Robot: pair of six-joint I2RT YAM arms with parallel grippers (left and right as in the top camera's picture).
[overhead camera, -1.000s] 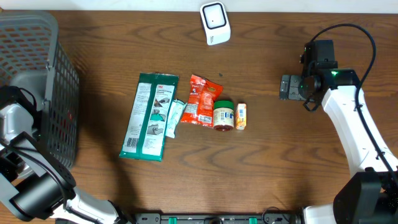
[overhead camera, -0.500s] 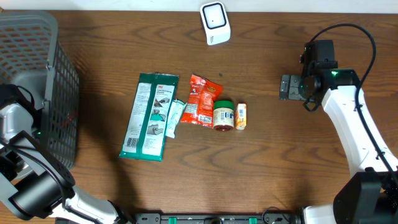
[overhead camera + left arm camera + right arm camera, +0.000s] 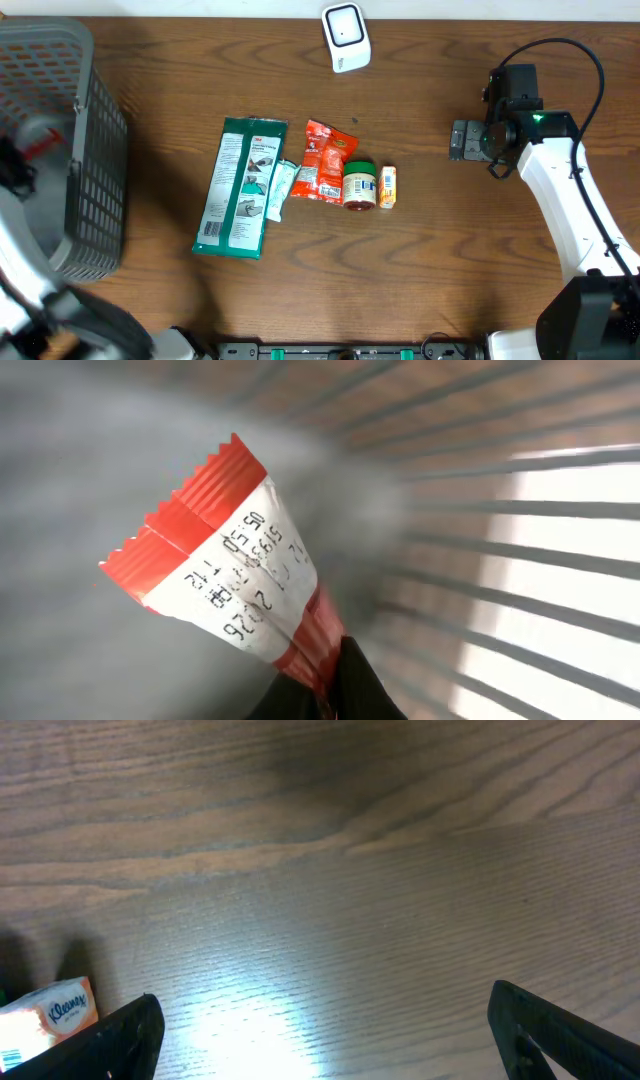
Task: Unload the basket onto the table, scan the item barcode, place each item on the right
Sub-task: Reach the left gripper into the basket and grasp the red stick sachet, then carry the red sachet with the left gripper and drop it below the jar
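A red-and-white sachet (image 3: 220,570) with printed date codes fills the left wrist view, and my left gripper (image 3: 325,675) is shut on its lower end, inside the grey basket (image 3: 95,150). From overhead the left arm is a blur, with a red bit of the sachet (image 3: 38,147) showing over the basket. No barcode shows on the sachet's visible face. The white scanner (image 3: 346,38) stands at the table's far edge. My right gripper (image 3: 458,140) hovers open over bare wood at the right, nothing between its fingers (image 3: 120,1040).
Mid-table lie a green package (image 3: 240,187), a small white sachet (image 3: 281,190), a red packet (image 3: 325,160), a green-lidded jar (image 3: 360,185) and a small orange box (image 3: 388,187). The basket's wire wall (image 3: 520,530) surrounds the left gripper. The small orange box shows at the right wrist view's edge.
My left gripper has shut on the sachet, and the left arm now moves fast, blurred over the basket. The right arm has not moved.
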